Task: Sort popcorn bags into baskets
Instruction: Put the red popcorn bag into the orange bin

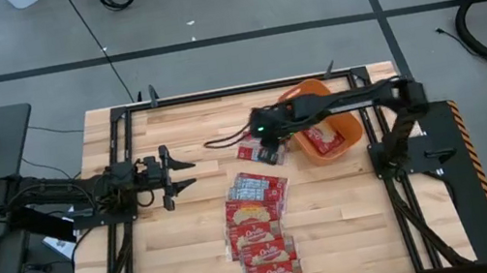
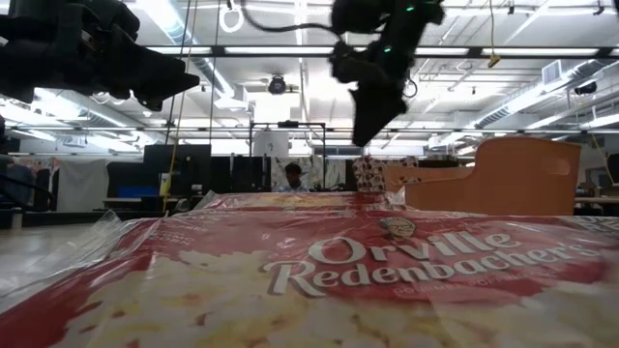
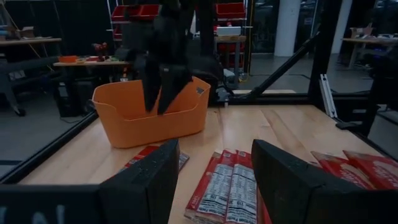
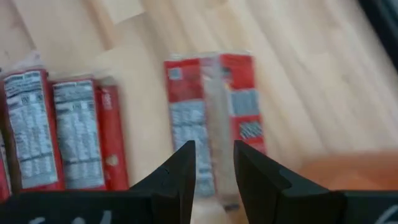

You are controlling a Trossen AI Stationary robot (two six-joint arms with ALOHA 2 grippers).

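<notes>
One popcorn bag (image 1: 325, 137) sits inside the orange basket (image 1: 348, 126) near the table's far right, another packet (image 1: 262, 151) lies back-up on the wood just beside it, and the rest (image 1: 262, 236) run in a row toward the near edge. The right gripper (image 1: 263, 135) hangs over that lone packet, fingers a bit apart, holding nothing. The left gripper (image 1: 181, 176) waits mid-left, spread wide.

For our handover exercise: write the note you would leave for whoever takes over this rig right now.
Right gripper: open, empty, above a lone popcorn bag beside the orange basket.
Left gripper: open, empty, waiting over the table's left half.
Done: at least one bag lies in the basket.
Left: the lone bag, then the row of bags down the table's middle.
</notes>
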